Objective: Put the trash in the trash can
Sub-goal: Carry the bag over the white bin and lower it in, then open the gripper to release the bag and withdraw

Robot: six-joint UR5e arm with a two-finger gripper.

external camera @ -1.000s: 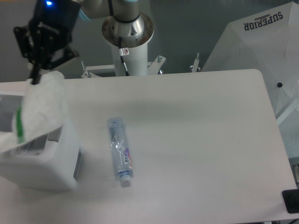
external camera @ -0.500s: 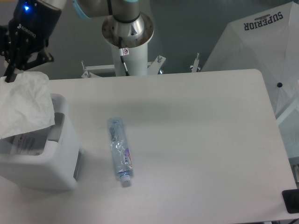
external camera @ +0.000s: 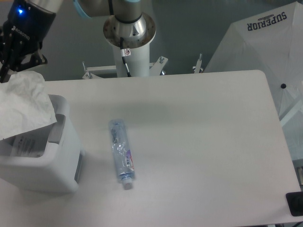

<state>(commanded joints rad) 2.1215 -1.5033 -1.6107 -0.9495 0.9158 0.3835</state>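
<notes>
My gripper point(external camera: 5, 71) hangs at the far left edge above the trash can point(external camera: 52, 172), a boxy white bin with a thick rim. It is shut on the top edge of the white pouch point(external camera: 23, 104), which droops crumpled over the bin's opening and hides part of the inside. The green stripe of the pouch does not show. The crushed clear bottle point(external camera: 121, 153) with its blue-red label lies flat on the table right of the bin, cap toward the front edge, well away from the gripper.
The robot's white base column point(external camera: 129, 42) stands behind the table's back edge. A white umbrella-like cover point(external camera: 265, 42) fills the upper right corner. A dark object point(external camera: 295, 204) sits at the lower right edge.
The gripper has carried the pouch leftward from the bin's right rim to over its opening. In the last half second it shifted only slightly left. The bottle has not moved.
</notes>
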